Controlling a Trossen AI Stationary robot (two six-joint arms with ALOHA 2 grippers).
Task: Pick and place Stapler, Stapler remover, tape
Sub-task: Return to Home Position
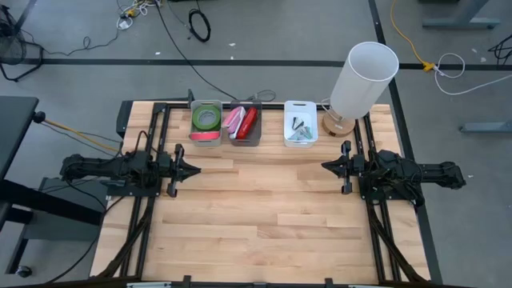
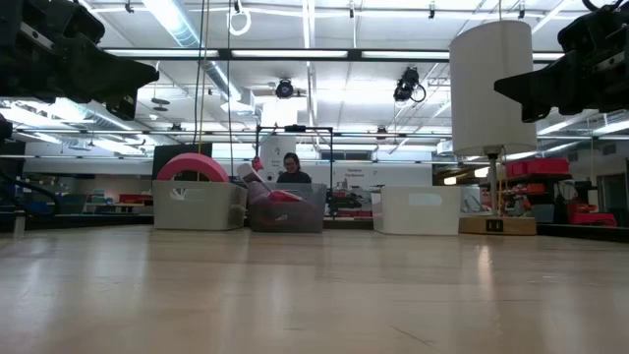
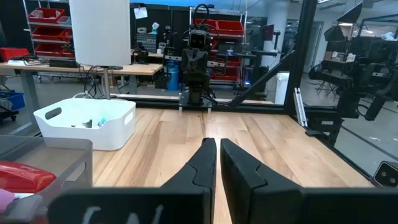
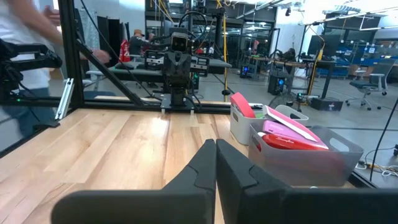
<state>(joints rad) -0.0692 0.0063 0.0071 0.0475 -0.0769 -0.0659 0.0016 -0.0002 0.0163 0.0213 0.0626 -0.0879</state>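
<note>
Three bins stand in a row at the table's far edge. The left bin (image 1: 206, 122) holds a green tape roll (image 1: 206, 118) and a red-pink roll (image 2: 193, 167) standing on its edge. The grey middle bin (image 1: 245, 124) holds a pink stapler (image 4: 287, 129) and a red one (image 1: 250, 120). The white bin (image 1: 300, 124) holds small dark staple removers (image 1: 298, 126). My left gripper (image 1: 194, 169) hovers level at the table's left, shut and with nothing in it. My right gripper (image 1: 326, 166) hovers at the right, facing it, also shut with nothing in it.
A tall lamp with a white shade (image 1: 362, 78) stands on a wooden base at the far right corner, beside the white bin. Bare wooden tabletop (image 1: 264, 208) lies between and in front of the arms. A person (image 2: 291, 169) sits beyond the table's far edge.
</note>
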